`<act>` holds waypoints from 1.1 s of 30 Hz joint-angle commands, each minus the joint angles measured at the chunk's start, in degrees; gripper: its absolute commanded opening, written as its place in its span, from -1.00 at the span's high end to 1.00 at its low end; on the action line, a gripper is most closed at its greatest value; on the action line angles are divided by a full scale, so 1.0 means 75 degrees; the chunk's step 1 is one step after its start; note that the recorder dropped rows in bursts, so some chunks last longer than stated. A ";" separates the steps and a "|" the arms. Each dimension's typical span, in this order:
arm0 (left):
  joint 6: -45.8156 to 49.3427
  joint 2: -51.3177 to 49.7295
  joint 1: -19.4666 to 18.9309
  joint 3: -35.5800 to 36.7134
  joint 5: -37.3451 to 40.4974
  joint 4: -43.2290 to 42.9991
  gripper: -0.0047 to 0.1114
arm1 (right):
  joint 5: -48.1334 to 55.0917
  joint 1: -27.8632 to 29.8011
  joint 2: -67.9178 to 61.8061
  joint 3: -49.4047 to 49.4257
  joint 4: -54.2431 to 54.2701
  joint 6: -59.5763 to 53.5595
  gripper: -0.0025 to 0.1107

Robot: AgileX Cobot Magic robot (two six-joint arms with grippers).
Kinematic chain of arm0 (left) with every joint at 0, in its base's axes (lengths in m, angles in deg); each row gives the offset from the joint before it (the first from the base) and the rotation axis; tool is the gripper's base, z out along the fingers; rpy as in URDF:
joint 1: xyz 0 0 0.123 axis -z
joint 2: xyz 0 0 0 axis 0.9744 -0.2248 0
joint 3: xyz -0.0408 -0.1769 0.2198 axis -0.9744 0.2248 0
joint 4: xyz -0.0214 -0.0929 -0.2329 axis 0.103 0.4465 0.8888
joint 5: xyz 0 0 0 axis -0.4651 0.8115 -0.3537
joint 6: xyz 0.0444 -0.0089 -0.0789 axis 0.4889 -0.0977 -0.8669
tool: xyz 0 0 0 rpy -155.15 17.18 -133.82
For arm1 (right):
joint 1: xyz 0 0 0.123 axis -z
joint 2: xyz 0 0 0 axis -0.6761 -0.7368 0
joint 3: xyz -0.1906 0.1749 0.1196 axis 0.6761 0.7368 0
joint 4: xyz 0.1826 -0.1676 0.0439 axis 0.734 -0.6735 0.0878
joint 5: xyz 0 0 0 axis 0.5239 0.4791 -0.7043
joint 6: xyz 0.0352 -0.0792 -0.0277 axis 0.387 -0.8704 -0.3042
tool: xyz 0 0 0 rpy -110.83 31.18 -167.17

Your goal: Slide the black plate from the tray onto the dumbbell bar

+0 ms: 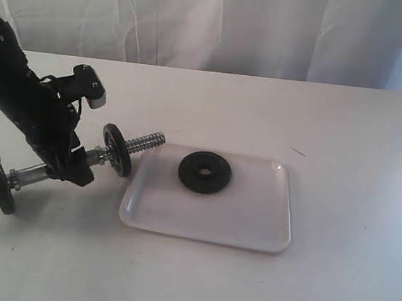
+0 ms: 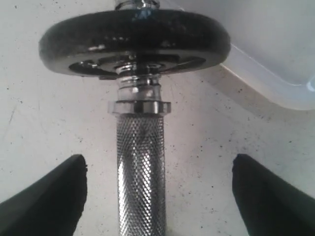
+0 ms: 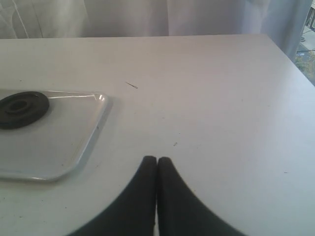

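Observation:
The black plate (image 1: 204, 172) lies flat in the far middle part of the white tray (image 1: 252, 215); it also shows in the right wrist view as the black plate (image 3: 19, 109) on the tray (image 3: 59, 142). The dumbbell bar (image 1: 33, 172) lies on the table left of the tray, a black disc (image 1: 117, 150) near its threaded end (image 1: 147, 142) and another disc (image 1: 0, 183) at the far left. My left gripper (image 2: 157, 169) is open, its fingers (image 2: 44, 196) astride the knurled bar (image 2: 141, 167) without touching. My right gripper (image 3: 157, 161) is shut on nothing, off the exterior view.
A white curtain (image 1: 224, 21) hangs behind the white table (image 1: 349, 139). The tray's corner (image 2: 275, 73) lies just beyond the bar's mounted disc (image 2: 135, 42). The table's right edge (image 3: 290, 54) runs near my right gripper's side.

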 commanded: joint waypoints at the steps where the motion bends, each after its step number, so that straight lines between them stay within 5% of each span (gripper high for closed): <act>1: 0.0037 -0.0240 0.0034 -0.0032 0.0024 -0.0447 -0.49 | -0.0082 0.0015 0.0040 0.0040 -0.0026 0.0021 0.96; 13: 0.0037 -0.0755 0.0034 -0.0032 -0.0381 -0.0551 -0.41 | -0.0082 0.0015 0.0040 0.0040 -0.0026 0.0021 0.96; 25: 0.0037 -0.0796 0.0034 -0.0032 -0.0317 -0.0561 0.85 | -0.0082 0.0015 0.0040 0.0040 -0.0026 0.0021 0.96; 33: 0.0018 -0.0691 0.0034 -0.0032 -0.0592 -0.0195 0.92 | -0.0082 0.0015 0.0040 0.0040 -0.0026 0.0021 0.96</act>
